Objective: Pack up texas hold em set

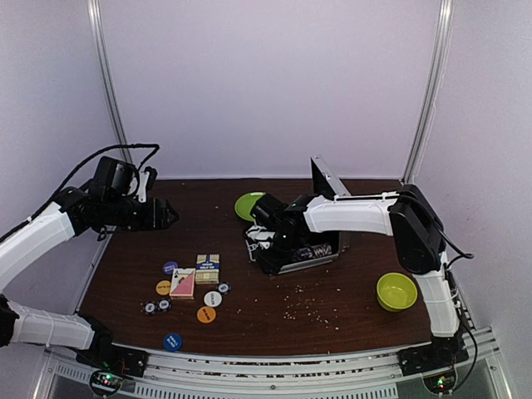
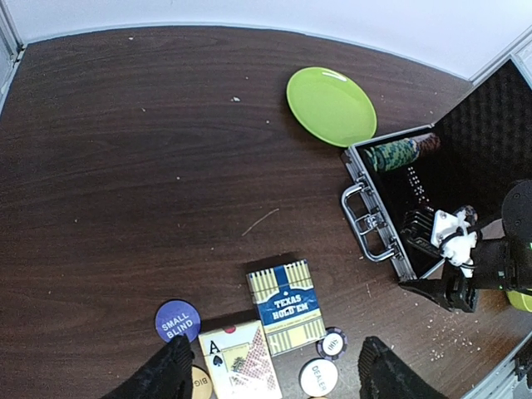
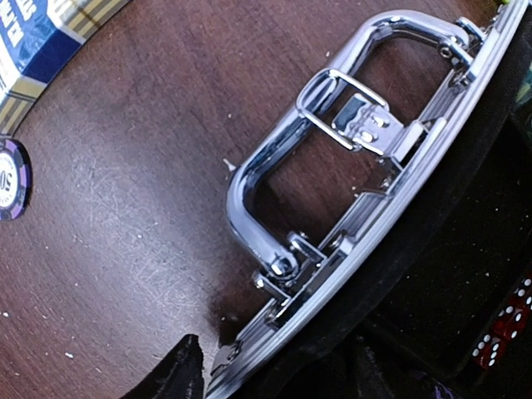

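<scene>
The right gripper (image 1: 264, 239) stands part-spread astride the front wall of the case (image 2: 378, 224). One finger (image 3: 179, 374) is outside near the handle (image 3: 274, 191), the other is lost in the dark lining, and no pinch shows. A sideways shift could hook the handle or the latch (image 3: 349, 116) and drag the open case, jolting the chip row (image 2: 399, 152) and dice (image 3: 499, 341) inside.

The left gripper (image 2: 274, 378) hovers empty with its jaws wide over the blue deck (image 2: 287, 306) and ace deck (image 2: 241, 359). These lie flat side by side, with a purple disc (image 2: 177, 321), a white disc (image 2: 317, 376) and a loose chip (image 2: 332, 342) close around them. Coming down that wide, it could catch both decks or skid one into the discs. Carrying anything to the case while the right arm sits at its rim risks a clash.
</scene>
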`<state>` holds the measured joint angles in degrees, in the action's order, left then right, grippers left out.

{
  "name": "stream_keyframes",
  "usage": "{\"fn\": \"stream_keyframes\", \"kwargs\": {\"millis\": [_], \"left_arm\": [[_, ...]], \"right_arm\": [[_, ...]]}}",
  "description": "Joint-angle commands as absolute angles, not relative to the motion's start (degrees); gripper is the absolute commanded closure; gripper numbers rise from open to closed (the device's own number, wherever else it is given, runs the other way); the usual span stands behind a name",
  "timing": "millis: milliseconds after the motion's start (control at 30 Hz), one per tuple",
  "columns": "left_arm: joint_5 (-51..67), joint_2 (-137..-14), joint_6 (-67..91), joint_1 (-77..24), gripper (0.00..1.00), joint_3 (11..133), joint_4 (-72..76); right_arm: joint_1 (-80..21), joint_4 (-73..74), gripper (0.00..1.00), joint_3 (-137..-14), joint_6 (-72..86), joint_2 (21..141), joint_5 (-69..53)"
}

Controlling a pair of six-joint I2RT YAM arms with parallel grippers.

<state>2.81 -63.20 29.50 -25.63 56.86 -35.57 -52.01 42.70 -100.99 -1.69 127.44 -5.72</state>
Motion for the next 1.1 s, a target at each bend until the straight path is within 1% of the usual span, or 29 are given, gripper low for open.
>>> {"fn": "stream_keyframes", "kwargs": {"millis": [0, 33, 167, 467, 767, 900, 1067], "left_arm": [[3.7, -63.0, 29.4, -25.9, 0.29, 55.9, -32.4], [3.8, -63.1, 29.5, -26.0, 0.29, 55.7, -32.3], [3.6, -63.8, 29.9, -25.9, 0.29, 55.6, -31.8], [4.7, -65.6, 30.0, -25.9, 0.29, 56.1, -30.8], [5.9, -66.2, 29.3, -26.0, 0.29, 56.1, -29.9], [9.8, -65.3, 27.4, -27.3, 0.29, 56.2, -26.7], [10.4, -66.2, 23.4, -30.4, 0.28, 58.4, -25.9]], "right_arm": [[-52.2, 44.3, 0.47, -101.1, -3.6, 128.1, -9.4], [-52.3, 44.3, 0.49, -100.4, -4.1, 127.7, -10.7], [-53.2, 43.9, 0.51, -96.7, -6.8, 125.9, -12.8], [-55.8, 45.9, 0.56, -88.1, -13.8, 122.2, -16.2], [-56.2, 51.9, 0.57, -77.8, -26.5, 115.1, -18.0], [-56.4, 56.8, 0.56, -73.4, -35.1, 112.6, -17.2], [-56.4, 63.1, 0.55, -70.2, -41.9, 112.2, -11.1]]}}
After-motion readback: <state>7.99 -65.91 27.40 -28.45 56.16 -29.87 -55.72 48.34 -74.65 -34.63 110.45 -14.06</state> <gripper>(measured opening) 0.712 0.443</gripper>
